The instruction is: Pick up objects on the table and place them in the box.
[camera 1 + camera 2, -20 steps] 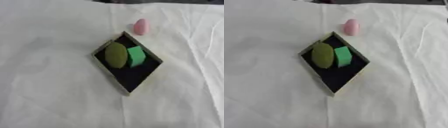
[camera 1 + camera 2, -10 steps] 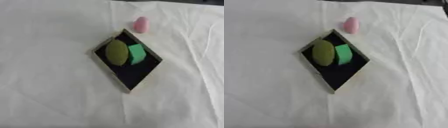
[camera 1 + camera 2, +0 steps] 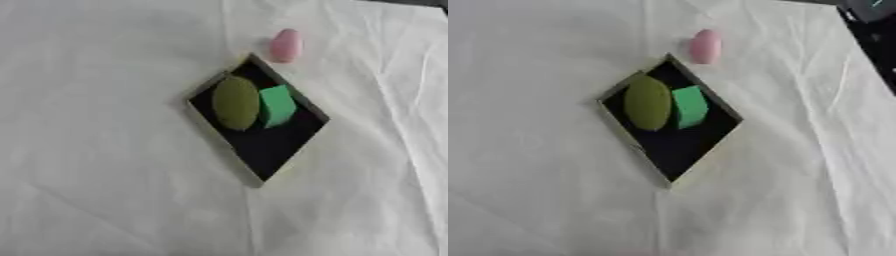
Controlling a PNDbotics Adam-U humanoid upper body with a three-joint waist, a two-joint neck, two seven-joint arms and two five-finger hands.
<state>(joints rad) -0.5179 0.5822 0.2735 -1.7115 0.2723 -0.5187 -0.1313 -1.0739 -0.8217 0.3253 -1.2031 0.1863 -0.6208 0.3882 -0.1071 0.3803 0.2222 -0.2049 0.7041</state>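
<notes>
Nothing has moved: pink object (image 3: pixel 285 45) stays just beyond the box (image 3: pixel 219 145), and neither hand's fingers show.

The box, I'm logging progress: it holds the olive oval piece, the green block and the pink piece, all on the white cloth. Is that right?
Not quite. The box holds only the olive oval piece and the green block. The pink piece lies outside it on the white cloth, just beyond the box's far corner, as the left eye view shows. Part of a hand is in view.
</notes>
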